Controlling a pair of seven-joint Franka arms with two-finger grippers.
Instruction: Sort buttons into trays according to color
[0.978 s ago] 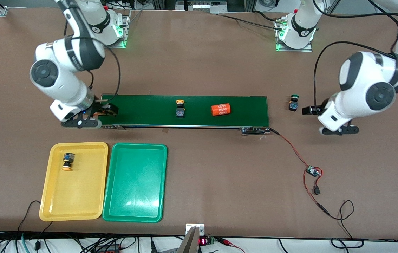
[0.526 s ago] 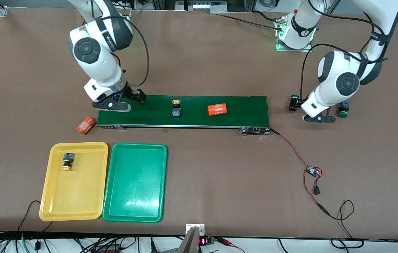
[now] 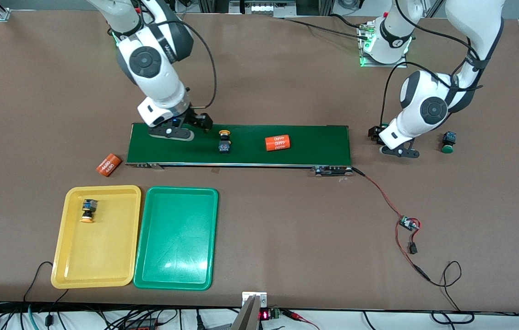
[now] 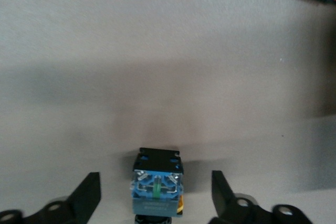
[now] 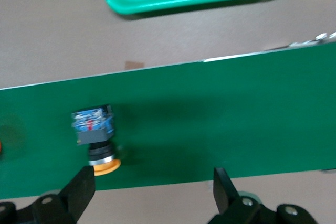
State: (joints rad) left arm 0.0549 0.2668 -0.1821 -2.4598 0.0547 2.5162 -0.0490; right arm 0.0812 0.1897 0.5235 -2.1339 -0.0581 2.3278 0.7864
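Observation:
A green button [image 4: 157, 184] with a blue body stands on the table just off the belt's end, between the fingers of my left gripper [image 4: 156, 203], which is open with a gap on each side. A second green button [image 3: 447, 142] lies beside that arm. My right gripper [image 3: 199, 123] hangs open over the belt, close to a yellow button [image 3: 224, 141] lying there, the same yellow button [image 5: 94, 135] that shows beside one fingertip [image 5: 81, 190]. Another yellow button [image 3: 87, 211] lies in the yellow tray [image 3: 103, 266]. The green tray [image 3: 177, 256] holds nothing.
The dark-green conveyor belt [image 3: 314, 142] carries an orange cylinder [image 3: 277, 142]. A second orange cylinder [image 3: 108, 164] lies on the table off the belt's end by the right arm. A red wire with a small board [image 3: 408, 223] trails from the belt toward the front camera.
My right gripper has travelled along the belt toward the yellow button, uncovering the orange cylinder on the table. My left gripper has come down around the green button. Belt items drifted toward the right arm's end.

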